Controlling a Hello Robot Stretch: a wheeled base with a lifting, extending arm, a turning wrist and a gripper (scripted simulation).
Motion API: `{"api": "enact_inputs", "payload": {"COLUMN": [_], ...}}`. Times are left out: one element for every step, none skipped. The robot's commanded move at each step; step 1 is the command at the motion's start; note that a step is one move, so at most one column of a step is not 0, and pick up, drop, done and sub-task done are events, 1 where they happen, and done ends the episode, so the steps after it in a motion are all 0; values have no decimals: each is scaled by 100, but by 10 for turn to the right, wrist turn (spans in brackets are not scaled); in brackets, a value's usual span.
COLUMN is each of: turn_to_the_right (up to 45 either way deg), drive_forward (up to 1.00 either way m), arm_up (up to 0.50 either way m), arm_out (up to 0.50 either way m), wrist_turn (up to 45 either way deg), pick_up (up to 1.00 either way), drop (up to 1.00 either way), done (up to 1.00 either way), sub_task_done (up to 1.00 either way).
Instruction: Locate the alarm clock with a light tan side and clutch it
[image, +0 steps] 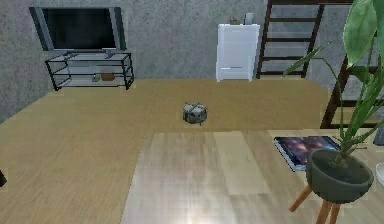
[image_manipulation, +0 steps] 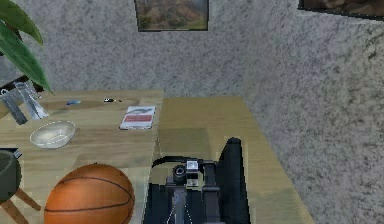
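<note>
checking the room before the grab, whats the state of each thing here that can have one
flat black television: screen dark
small grey object: upright, too small to name
colourful magazine: closed, lying flat
leafy plant in dark pot: upright
clear glass bowl: upright, looks empty
orange basketball: resting on the tan surface
gripper: cannot tell whether it holds anything

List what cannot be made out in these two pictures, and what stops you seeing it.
Small grey thing on the floor, forward view: too small to tell if it is the clock.
Claw, arm side view: its tip blends into the dark arm; whether it holds anything cannot be told.
Wall picture, arm side view: cut off by the top edge.
Basketball, arm side view: cut by the bottom edge.
</note>
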Motion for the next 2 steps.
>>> {"api": "enact_inputs", "payload": {"turn_to_the_right": [0, 0], "drive_forward": [0, 0], "arm_up": [0, 0], "arm_out": [0, 0], "wrist_turn": [450, 450], "pick_up": [0, 0], "drop": [0, 0], "done": [0, 0], "sub_task_done": [0, 0]}}
